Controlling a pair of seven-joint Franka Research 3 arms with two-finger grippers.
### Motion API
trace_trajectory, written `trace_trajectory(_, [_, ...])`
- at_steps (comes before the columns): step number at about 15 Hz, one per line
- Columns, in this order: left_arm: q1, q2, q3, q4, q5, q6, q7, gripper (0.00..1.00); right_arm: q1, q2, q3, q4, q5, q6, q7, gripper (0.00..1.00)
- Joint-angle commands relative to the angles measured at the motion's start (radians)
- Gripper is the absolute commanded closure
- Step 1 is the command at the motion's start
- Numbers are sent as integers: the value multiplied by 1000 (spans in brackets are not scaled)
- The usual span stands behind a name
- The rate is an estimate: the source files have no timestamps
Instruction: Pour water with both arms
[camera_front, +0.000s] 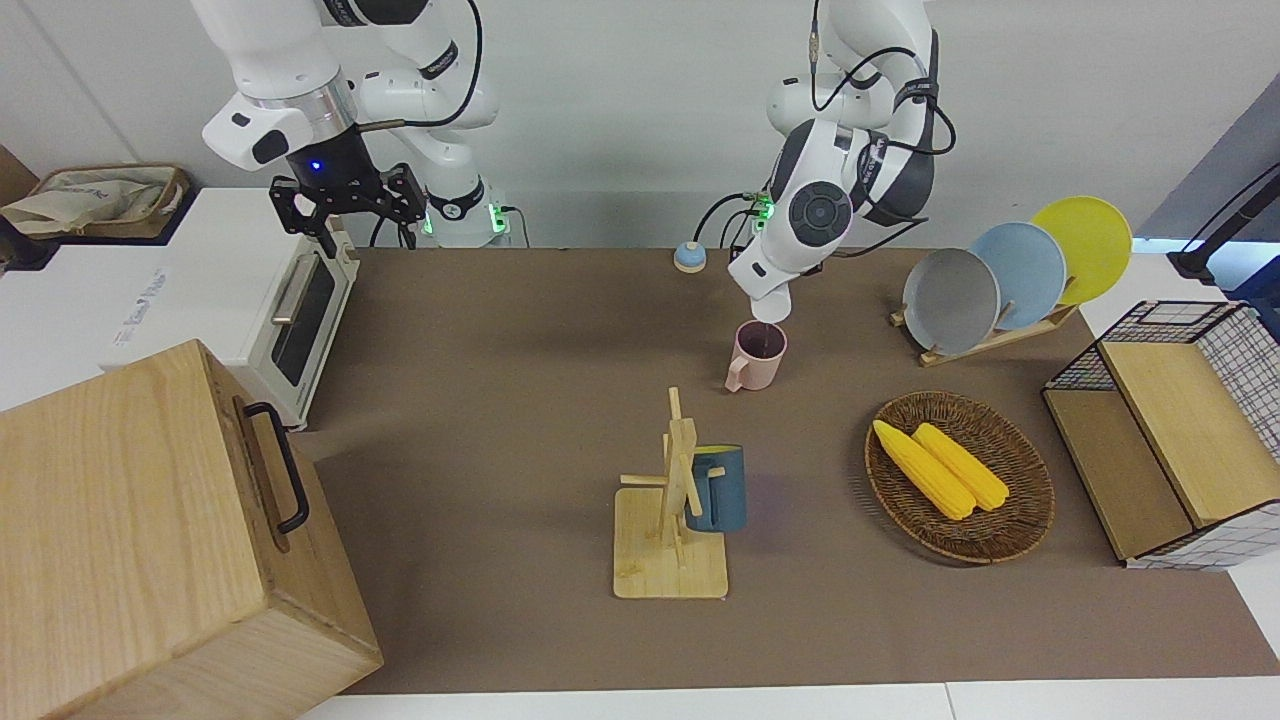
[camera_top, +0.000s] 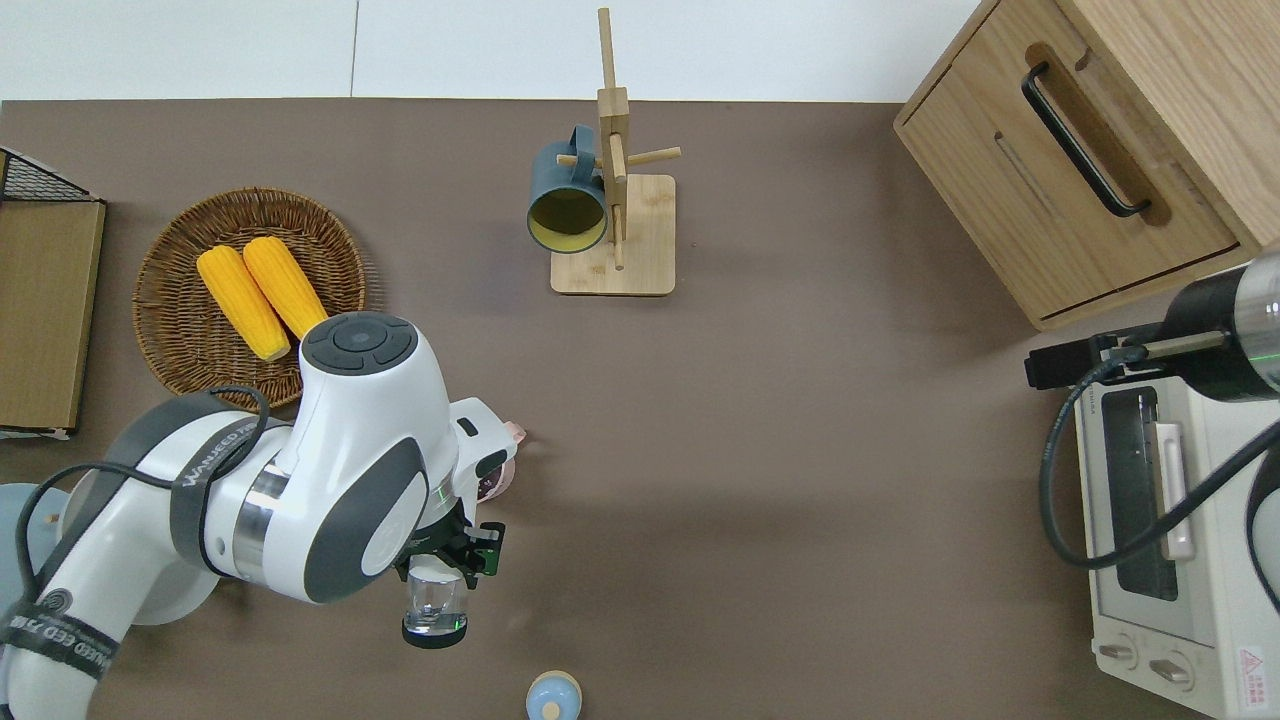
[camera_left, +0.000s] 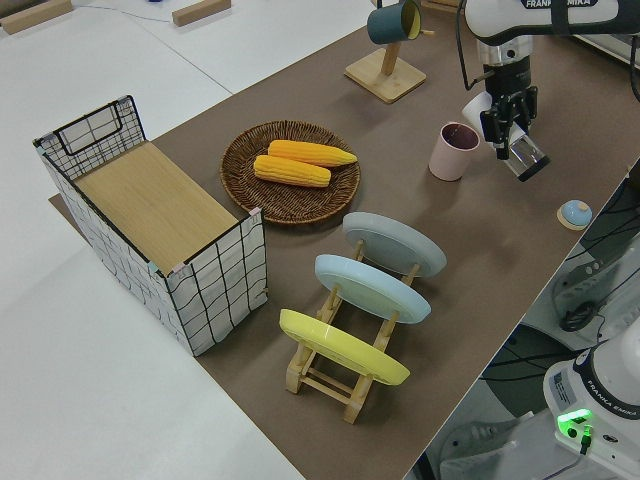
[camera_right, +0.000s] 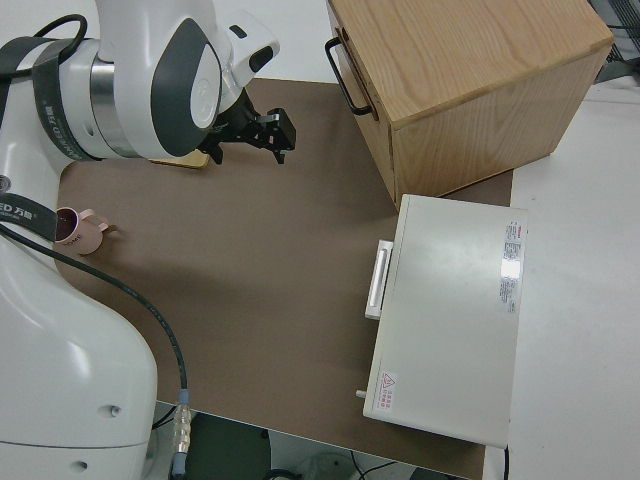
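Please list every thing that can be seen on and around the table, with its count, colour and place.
pink mug: 1, pink, on the table near the left arm.
shaker: 1, white and clear with a black end, held tilted in the left hand.
blue mug: 1, dark blue, hung on the wooden mug rack.
corn cobs: 2, yellow, in the wicker basket.
plates: 3, grey, blue, yellow, in a wooden rack.
wire basket: 1, black, left arm's end.
blue knob: 1, close to the robots.
toaster oven: 1, white, right arm's end.
wooden cabinet: 1, right arm's end.
left hand: black, shut on the shaker.
right hand: black, parked, open.
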Motion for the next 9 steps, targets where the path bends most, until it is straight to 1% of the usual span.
trace_trajectory(1, [-10,-76,-4,-72,12,52,-16,1000,-2,-5,-2,2,18,-3,-17,9])
trace_trajectory(9, [-19,-206,-4,-238,-11,227,-18,1000,-2,-5,-2,2,18,-3,-17,9])
